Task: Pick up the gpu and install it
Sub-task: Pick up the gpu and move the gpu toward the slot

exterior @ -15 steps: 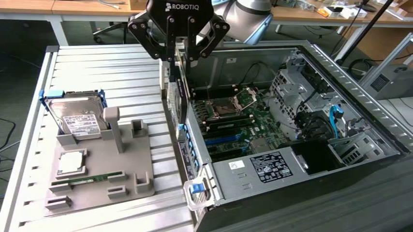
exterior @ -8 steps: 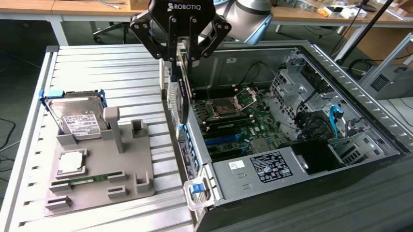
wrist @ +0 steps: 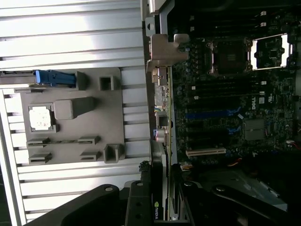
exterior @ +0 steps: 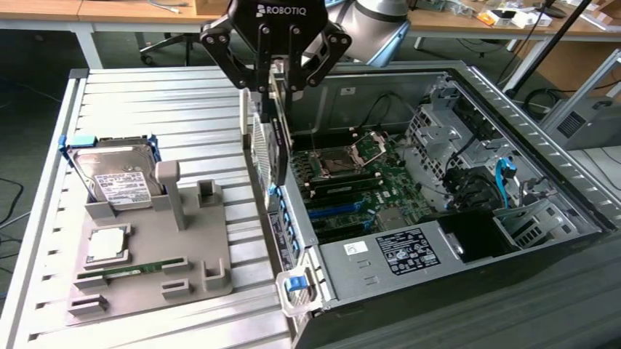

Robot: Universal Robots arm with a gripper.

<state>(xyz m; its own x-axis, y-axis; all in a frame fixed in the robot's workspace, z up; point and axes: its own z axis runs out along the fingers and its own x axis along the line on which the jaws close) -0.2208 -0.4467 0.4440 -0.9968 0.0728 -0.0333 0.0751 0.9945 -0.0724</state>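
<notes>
Gpu (exterior: 278, 142) hangs upright, gripped between the jaws, above the case (exterior: 335, 280)

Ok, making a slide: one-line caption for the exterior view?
Gripper holds the gpu upright at the edge of the open case.

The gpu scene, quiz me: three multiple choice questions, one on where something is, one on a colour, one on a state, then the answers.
1. Where is the gpu? A plugged into its slot; B hanging from the gripper at the computer case's edge; C flat on the table.
2. Colour of the memory stick on the grey fixture? A red; B yellow; C green.
3. The computer case is: A open, motherboard showing; B closed by a panel; C wrapped in plastic.
Answers: B, the gripper clamps its top edge; C, a green strip; A, the boards inside show.
</notes>
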